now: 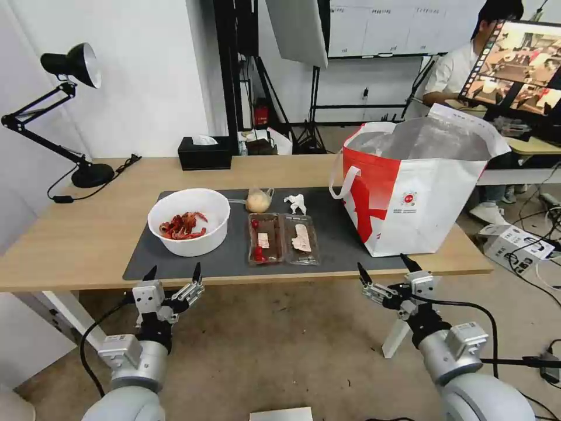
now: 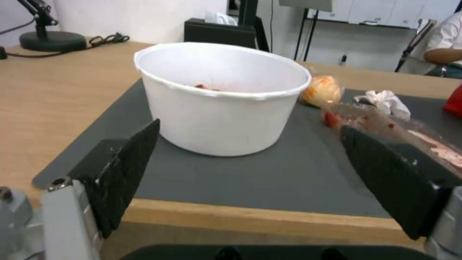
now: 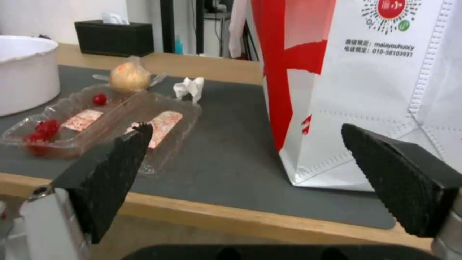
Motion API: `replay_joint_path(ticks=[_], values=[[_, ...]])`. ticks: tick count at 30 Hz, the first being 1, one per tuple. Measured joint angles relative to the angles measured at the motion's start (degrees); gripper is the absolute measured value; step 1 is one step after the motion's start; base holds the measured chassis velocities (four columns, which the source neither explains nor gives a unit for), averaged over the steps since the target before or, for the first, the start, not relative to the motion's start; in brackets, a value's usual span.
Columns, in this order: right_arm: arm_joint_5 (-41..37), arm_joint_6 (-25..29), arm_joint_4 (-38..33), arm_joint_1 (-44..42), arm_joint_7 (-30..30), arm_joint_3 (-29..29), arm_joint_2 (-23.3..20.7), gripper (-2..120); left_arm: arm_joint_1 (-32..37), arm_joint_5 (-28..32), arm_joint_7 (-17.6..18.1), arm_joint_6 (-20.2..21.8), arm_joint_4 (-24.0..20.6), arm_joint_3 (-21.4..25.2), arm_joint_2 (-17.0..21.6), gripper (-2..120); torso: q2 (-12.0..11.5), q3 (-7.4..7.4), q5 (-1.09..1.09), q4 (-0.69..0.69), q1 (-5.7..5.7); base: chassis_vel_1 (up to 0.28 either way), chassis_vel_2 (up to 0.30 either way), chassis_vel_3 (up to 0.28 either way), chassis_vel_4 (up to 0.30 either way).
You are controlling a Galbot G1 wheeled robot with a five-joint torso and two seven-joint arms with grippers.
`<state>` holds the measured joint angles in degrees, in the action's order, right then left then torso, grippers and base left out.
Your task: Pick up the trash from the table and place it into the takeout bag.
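While left claw gapes, bowl just beyond

Takeout bag, standing at the right end of the table, white side panel facing the table's front edge:
- Round logo: red disc ringed by a QR-style dotted pattern, with a white character reading "小" and a small green mark at its lower right.
- First line beneath the logo: small Chinese characters, too fine to read.
- Second line: "maiayouhuoxy", spelling uncertain.
- Third line: "010-58103931".

No other legible text.
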<state>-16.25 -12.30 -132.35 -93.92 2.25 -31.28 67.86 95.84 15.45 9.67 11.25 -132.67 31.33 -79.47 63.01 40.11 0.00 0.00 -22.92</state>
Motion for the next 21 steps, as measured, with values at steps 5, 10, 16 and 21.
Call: replay_joint_path(ticks=[5,10,16,21], values=[[0.4,0.1,0.7,0.1,-0.1,0.7,0.4,100,0.1,-0.1,-0.2,0.0,0.3,-0.2,-0.3,100,0.0,0.00,0.00,0.00,0.00,0.000,0.000,0.000,0.000],[0.6,0.1,1.0,0.1,-0.2,1.3,0.8,100,0.3,-0.2,-0.3,0.0,0.5,-0.4,-0.4,100,0.0,0.00,0.00,0.00,0.00,0.000,0.000,0.000,0.000],[0.5,0.1,1.0,0.1,-0.2,1.9,1.0,100,0.6,0.4,-0.7,0.0,0.3,-0.3,-0.3,100,0.0,0.00,0.00,0.00,0.00,0.000,0.000,0.000,0.000],[-4.6,0.1,0.5,0.2,0.8,3.5,1.0,100,1.0,1.0,-0.7,-0.1,0.1,-0.2,-0.5,100,0.0,0.00,0.00,0.00,0.00,0.000,0.000,0.000,0.000]])
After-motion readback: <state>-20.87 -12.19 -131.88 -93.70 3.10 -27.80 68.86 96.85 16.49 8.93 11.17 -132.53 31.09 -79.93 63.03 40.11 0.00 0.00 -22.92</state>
